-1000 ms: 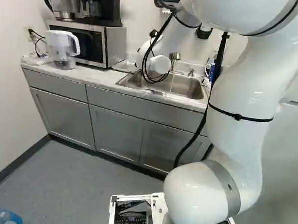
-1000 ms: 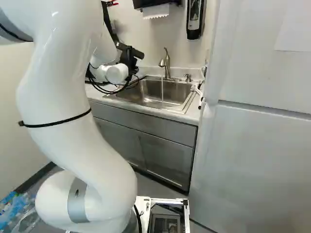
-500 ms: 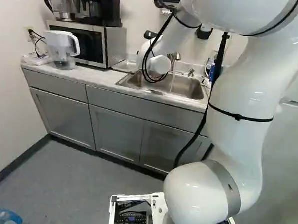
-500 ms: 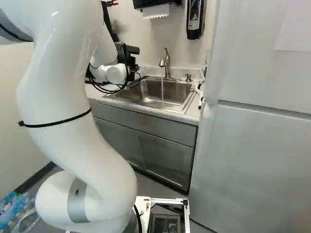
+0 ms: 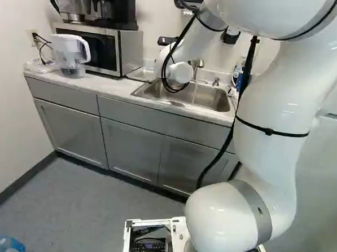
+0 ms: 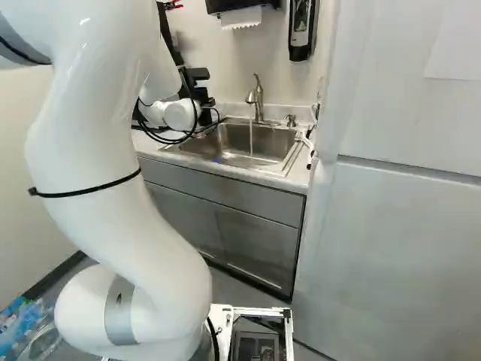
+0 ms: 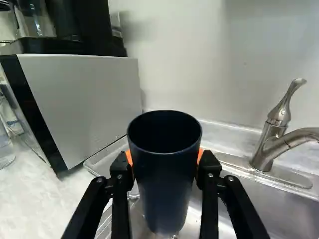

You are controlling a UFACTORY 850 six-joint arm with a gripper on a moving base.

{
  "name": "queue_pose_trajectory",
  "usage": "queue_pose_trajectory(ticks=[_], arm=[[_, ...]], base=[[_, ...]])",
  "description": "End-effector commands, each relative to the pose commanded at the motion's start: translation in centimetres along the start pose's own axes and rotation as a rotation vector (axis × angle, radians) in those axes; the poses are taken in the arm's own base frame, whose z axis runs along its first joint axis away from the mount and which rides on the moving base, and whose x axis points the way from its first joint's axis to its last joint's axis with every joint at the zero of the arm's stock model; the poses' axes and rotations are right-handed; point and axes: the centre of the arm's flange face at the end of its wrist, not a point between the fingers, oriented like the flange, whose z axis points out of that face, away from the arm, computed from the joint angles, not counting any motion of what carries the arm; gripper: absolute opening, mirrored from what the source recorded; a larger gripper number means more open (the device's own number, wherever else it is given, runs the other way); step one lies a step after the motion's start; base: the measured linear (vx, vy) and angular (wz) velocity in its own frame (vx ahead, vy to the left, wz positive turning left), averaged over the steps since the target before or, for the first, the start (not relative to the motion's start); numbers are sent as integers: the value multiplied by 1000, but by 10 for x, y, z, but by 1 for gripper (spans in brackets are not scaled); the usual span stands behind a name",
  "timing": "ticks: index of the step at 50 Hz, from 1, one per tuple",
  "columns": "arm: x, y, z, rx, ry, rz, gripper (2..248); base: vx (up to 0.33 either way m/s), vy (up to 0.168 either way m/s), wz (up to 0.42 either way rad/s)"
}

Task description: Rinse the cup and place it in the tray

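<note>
Orange-padded black metal pincer [image 7: 164, 156] clasps the smooth, tapered dark-blue cup [image 7: 167, 194], mouth up, left of the curved silvery metal faucet [image 7: 271, 144]; rinsing seems in hand, calling for a rise toward the running faucet.

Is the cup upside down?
No, the dark blue cup has its open mouth facing up, gripped between the hand's two fingers.

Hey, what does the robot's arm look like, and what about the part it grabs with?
The arm is glossy white, with thick rounded links and a grey band at a lower joint. A thin black strap circles one link, and black cables run outside it. The slim, jointed fingers are black, with orange pads.
</note>
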Motion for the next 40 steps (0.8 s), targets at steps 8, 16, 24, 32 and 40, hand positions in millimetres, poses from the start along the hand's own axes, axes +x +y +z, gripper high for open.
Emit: queue_pose_trajectory(ticks=[8, 16, 24, 32, 40], arm=[[0, -3, 9, 5, 3, 0, 126], [0, -9, 24, 13, 8, -1, 126], [0, -15, 41, 23, 15, -1, 126], [-1, -23, 56, 33, 22, -1, 126], [-2, -31, 72, 44, 30, -2, 126]], base=[[0, 0, 0], [0, 0, 0], [0, 0, 0], [0, 0, 0], [0, 0, 0]])
